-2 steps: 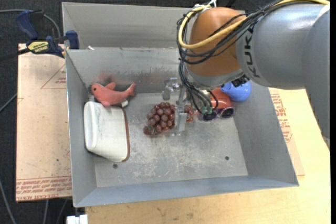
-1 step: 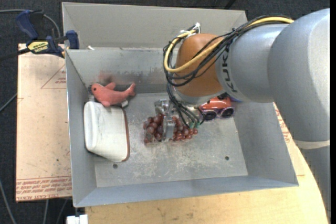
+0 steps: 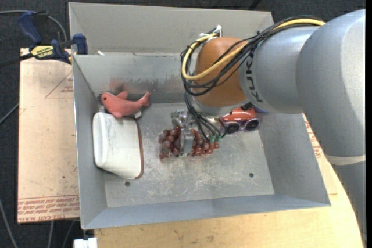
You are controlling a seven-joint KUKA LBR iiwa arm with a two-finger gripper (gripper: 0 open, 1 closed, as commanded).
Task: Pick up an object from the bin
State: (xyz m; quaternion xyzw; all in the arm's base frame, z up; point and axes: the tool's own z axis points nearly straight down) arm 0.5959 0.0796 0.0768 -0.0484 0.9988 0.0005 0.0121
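Observation:
My gripper (image 3: 185, 137) reaches down into the middle of the bin, right on a bunch of dark red grapes (image 3: 174, 144). The grapes lie on both sides of the metal fingers, which stand among them. Whether the fingers have closed on the bunch is hidden by the grapes and the wrist above. A small red and purple toy car (image 3: 241, 119) lies just right of the gripper, partly under the arm.
A pink toy fish or bird figure (image 3: 124, 103) lies at the back left. A white rounded container with a brown rim (image 3: 117, 145) lies along the left wall. The arm with its orange cover hangs over the bin's back right.

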